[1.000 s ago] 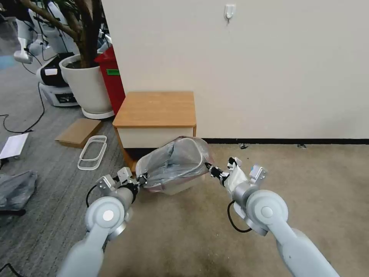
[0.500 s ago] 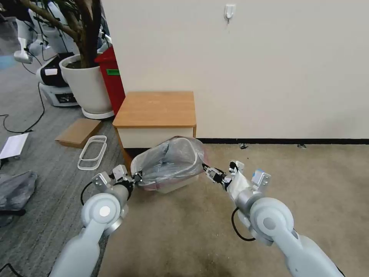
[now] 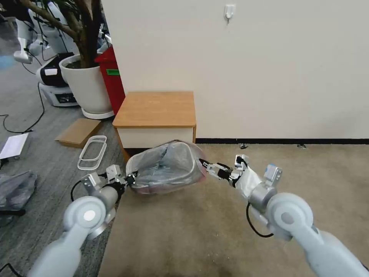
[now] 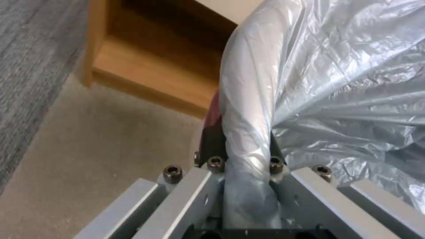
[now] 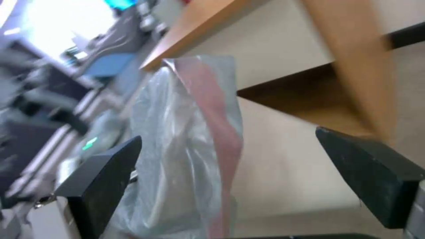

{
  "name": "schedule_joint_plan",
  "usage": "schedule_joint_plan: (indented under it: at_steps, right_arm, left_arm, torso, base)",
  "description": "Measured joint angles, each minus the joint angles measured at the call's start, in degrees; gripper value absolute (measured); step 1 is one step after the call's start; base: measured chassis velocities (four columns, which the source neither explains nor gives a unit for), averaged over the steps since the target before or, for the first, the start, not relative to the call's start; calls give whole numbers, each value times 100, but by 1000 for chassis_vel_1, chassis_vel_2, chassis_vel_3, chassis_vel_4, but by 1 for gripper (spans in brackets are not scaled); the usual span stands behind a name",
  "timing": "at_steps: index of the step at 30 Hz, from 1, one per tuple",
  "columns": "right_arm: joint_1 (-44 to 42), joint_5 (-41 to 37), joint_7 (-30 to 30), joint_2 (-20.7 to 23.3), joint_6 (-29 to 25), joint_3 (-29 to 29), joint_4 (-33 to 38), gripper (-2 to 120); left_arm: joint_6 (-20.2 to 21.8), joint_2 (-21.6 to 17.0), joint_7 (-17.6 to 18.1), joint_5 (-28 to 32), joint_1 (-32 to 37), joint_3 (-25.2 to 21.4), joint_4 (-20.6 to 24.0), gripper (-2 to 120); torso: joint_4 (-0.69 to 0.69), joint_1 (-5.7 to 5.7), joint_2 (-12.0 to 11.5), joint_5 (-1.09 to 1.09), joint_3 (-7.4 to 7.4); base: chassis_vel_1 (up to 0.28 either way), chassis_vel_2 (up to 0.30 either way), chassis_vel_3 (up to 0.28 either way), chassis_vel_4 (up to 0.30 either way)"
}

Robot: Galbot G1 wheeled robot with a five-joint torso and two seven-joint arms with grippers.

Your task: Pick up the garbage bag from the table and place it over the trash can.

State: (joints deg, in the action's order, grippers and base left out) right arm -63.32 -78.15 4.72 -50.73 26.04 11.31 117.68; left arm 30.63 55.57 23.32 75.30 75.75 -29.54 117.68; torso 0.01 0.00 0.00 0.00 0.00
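Note:
The garbage bag, thin grey film with a pink tint, is draped over the trash can on the carpet in front of the table. The film hides only part of the trash can; its cream side shows below the bag. My left gripper is at the bag's left edge, shut on a bunched fold of film. My right gripper is at the bag's right edge with its black fingers spread wide. The bag's edge hangs between them, apart from both pads.
A white plant pot and a tall red bin stand behind the table on the left. Cardboard, clear plastic frames and a dark grey sack lie on the grey floor to the left. The wall is close behind.
Both arms have risen a little and spread outward. The bag has come down and now hides, in the head view, the cream lower part of the bin that showed before.

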Motion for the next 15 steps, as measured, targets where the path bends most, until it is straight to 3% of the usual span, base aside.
schedule_joint_plan:
  at_steps: [3, 13, 15]
  right_arm:
    - [97, -26, -614, 68, 261, 68, -264, 100]
    - [176, -66, -975, 27, 385, 66, -474, 96]
    - [173, -63, -1037, 21, 389, 76, -497, 89]
  left_arm:
    - [14, -176, -294, -7, 173, -191, 44, 1]
    - [-2, -257, -356, -27, 272, -250, 134, 1]
    - [-7, -265, -341, -31, 261, -220, 145, 1]
  torso:
    - [0, 0, 0, 0, 0]
    - [-1, 0, 0, 0, 0]
    - [-1, 0, 0, 0, 0]
  base:
    - [0, 0, 0, 0]
    - [0, 0, 0, 0]
    - [0, 0, 0, 0]
